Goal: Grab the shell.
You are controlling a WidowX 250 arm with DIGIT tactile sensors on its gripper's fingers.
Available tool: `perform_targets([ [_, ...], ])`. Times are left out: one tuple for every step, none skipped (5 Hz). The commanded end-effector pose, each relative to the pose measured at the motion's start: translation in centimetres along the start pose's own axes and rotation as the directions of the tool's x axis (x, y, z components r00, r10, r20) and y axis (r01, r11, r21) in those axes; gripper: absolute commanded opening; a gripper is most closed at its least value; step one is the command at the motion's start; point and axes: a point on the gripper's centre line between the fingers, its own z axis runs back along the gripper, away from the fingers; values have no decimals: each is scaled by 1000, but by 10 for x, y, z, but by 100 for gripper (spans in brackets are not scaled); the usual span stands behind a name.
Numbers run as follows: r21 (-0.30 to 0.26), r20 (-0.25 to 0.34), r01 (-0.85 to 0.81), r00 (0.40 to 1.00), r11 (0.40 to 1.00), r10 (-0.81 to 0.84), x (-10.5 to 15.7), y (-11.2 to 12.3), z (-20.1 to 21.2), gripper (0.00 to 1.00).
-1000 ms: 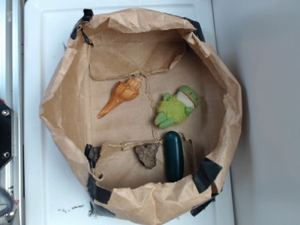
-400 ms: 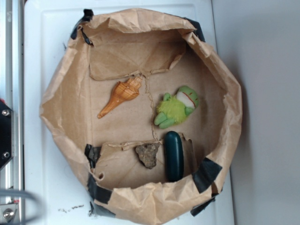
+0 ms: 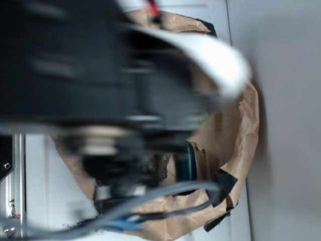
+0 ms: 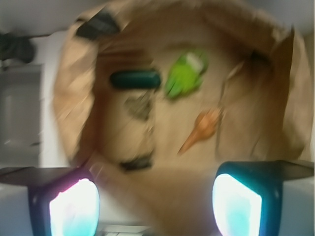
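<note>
In the wrist view the orange-tan shell (image 4: 203,129) lies on the brown paper floor of the paper-lined bin (image 4: 74,98), right of centre, its pointed tip aimed lower left. My gripper (image 4: 155,204) hangs high above the bin's near rim, open, with nothing between its two glowing fingers (image 4: 74,206). The picture is motion-blurred. In the exterior view my blurred black arm (image 3: 90,75) fills most of the frame and hides the shell.
A green plush frog (image 4: 184,73) lies beyond the shell. A dark green oblong case (image 4: 135,79) and a brown-grey rock (image 4: 139,105) sit to the left. The crumpled paper wall (image 3: 241,125) rings the bin, taped black (image 3: 223,183) at corners. White table (image 3: 40,170) surrounds it.
My arm, out of the exterior view a second ago, has swung in over the bin and now covers the shell, frog and most of the paper. The objects have not visibly moved.
</note>
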Motion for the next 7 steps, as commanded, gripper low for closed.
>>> perform_targets([
  [5, 56, -21, 998, 1000, 21, 5, 6, 14, 100],
  [5, 56, -21, 998, 1000, 21, 5, 6, 14, 100],
  [75, 68, -95, 994, 993, 90, 0, 23, -36, 100],
  [-1, -10, -161, 987, 987, 161, -11, 39, -69, 100],
  [-51, -45, -196, 980, 979, 194, -16, 40, -97, 100],
  [-22, -39, -253, 967, 967, 252, -8, 47, -134, 100],
  [-20, -23, -231, 973, 973, 231, -1, 37, -152, 100],
])
